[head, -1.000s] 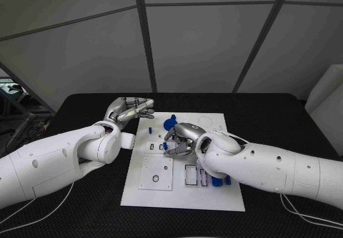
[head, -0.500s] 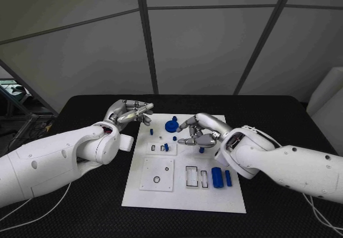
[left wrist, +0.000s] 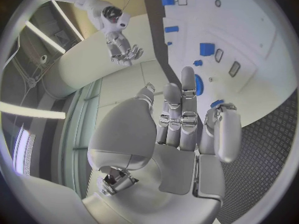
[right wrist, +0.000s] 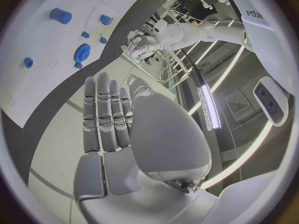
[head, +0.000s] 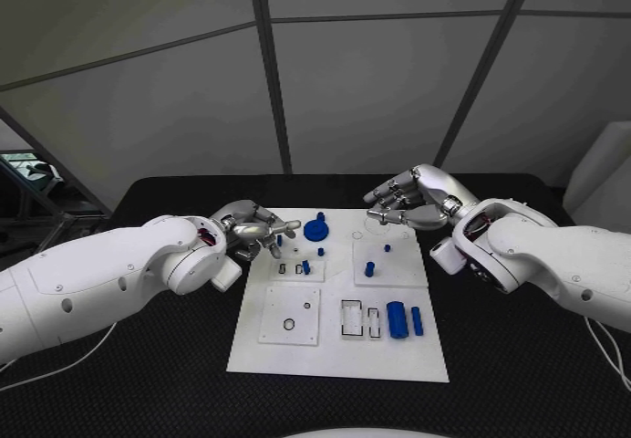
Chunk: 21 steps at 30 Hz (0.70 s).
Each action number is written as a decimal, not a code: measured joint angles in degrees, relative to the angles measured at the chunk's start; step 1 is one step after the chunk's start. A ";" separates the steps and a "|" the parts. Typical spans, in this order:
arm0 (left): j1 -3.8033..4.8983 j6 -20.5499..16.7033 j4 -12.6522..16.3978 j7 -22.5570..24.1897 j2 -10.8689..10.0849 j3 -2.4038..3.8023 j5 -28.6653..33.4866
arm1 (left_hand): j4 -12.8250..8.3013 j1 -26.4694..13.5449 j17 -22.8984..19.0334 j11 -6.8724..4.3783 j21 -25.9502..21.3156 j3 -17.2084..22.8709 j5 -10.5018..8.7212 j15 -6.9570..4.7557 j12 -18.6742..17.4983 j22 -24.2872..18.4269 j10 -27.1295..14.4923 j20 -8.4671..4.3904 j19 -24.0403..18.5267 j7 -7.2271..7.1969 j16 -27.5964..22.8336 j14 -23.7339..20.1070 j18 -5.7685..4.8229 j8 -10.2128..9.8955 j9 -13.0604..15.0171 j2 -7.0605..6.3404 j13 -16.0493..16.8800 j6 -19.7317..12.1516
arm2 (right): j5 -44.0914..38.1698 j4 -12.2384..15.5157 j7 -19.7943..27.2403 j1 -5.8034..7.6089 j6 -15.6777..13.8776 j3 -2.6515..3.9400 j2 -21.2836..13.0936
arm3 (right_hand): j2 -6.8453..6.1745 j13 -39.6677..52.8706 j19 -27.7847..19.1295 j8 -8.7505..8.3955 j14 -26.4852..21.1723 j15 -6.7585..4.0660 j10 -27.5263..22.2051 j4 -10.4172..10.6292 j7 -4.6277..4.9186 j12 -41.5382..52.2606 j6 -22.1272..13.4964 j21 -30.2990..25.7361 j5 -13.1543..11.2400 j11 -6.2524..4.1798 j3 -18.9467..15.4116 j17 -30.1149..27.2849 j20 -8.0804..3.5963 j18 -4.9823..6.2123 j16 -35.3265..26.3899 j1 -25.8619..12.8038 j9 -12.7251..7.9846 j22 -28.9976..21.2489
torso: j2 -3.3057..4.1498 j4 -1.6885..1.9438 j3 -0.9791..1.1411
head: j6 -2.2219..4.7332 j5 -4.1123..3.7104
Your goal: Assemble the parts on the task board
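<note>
- The left silver many-fingered hand (head: 253,228) hovers at the left edge of the flat white rectangular task board (head: 339,360), near its far end. In the head view its fingers look loosely curled; the left wrist view shows one folded back and the others stretched out with nothing between them, pointing toward the board.
- Just beside those fingertips a blue toothed gear-shaped part (head: 317,230) lies on the board's far left; the left wrist view shows it edge-on (left wrist: 199,84) past the fingertips.
- Nearer along the board, a small blue peg (head: 305,268) stands in a raised white block.
- In the board's middle a second small blue upright peg (head: 368,269) stands on a square white plate.
- Toward the near right, two blue cylinders (head: 398,323) lie side by side next to rectangular slots.
- The right silver hand (head: 411,203) hangs above the board's far right corner, apart from every part. The right wrist view shows its fingers (right wrist: 106,114) straight and together, holding nothing, with the gear (right wrist: 81,52) well beyond them.
</note>
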 measured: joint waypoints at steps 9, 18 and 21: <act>1.62 6.86 -2.99 -12.43 4.00 -0.31 -12.72 | 2.67 -1.29 2.27 -0.39 0.90 -3.82 0.00 0.02 6.83 1.27 0.03 0.00 0.00 -0.31 -1.40 0.02 -0.11 8.58 8.55 0.86 6.65 -4.01 | 3.80 -2.37 1.70 0.54 1.22 0.20 0.15 | -0.24 -5.75 2.61 -0.21 3.91 -0.24 4.23 -0.06 -0.43 -2.76 1.37 -3.83 0.00 -0.40 0.51 -3.48 0.27 0.00 -6.69 -0.83 0.03 -2.83 | -0.88 0.16 0.44 | -0.83 0.41; 3.78 10.05 -5.88 -16.19 7.52 -1.15 -18.51 | 2.94 -2.66 2.98 -0.31 0.61 -6.14 0.00 0.15 6.20 1.31 -0.69 0.00 0.00 -0.39 -1.83 0.14 -0.11 10.09 10.73 1.17 5.99 -4.88 | 4.14 -3.11 1.40 0.78 1.78 0.23 0.52 | -0.27 -6.83 4.69 -0.53 6.68 -0.98 6.12 -0.37 -0.87 -2.80 1.81 -3.83 0.00 -1.14 0.31 -3.68 -0.47 -0.01 -7.49 -1.53 0.05 -3.10 | -1.04 0.04 0.57 | -1.05 0.71; 4.22 10.96 -6.49 -16.69 8.31 -1.68 -19.45 | 2.86 -2.75 3.20 -0.31 0.99 -6.71 -0.22 -0.04 6.76 1.31 -0.69 0.00 0.00 -0.56 -2.05 0.34 -0.10 10.98 11.47 1.25 6.58 -5.04 | 4.11 -3.25 1.19 0.81 1.81 0.23 0.67 | -0.44 -6.92 4.69 -0.53 6.68 -0.98 6.12 -0.36 -0.87 -3.03 1.81 -3.83 0.00 -1.14 0.31 -3.69 -0.46 -0.01 -7.53 -1.70 0.05 -3.16 | -1.04 0.05 0.54 | -1.10 0.64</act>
